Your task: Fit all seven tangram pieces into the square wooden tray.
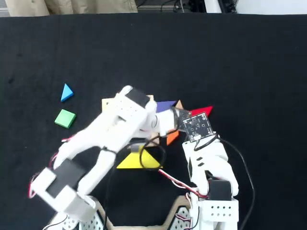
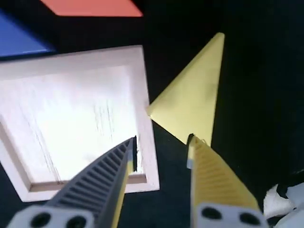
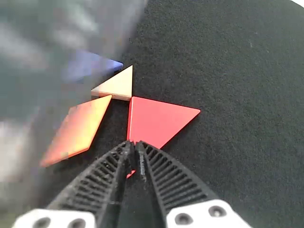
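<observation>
The high view has what neither wrist camera catches: a small blue triangle [image 1: 66,92] and a green square [image 1: 64,118] lying near each other on the black table [image 1: 249,62], well apart from the rest, to the left of the left arm [image 1: 110,129]. That arm lies across the square wooden tray [image 1: 106,103] and leaves just a corner of it bare. The left wrist view looks straight into the tray [image 2: 71,59], whose pale floor holds no piece. There the left pincer [image 2: 161,140] stands wide, one finger over the tray's inner corner and the other at the tip of the yellow triangle [image 2: 190,99], which lies on the table just outside the rim. The right wrist view shows a red triangle [image 3: 156,121], a tan triangle [image 3: 118,85] and an orange parallelogram [image 3: 78,128] close together on the table, with a blurred blue piece [image 3: 95,64] beyond. The right pincer [image 3: 135,143] is drawn narrow, its tips at the red triangle's near corner, a red sliver in the slit; it grips nothing.
</observation>
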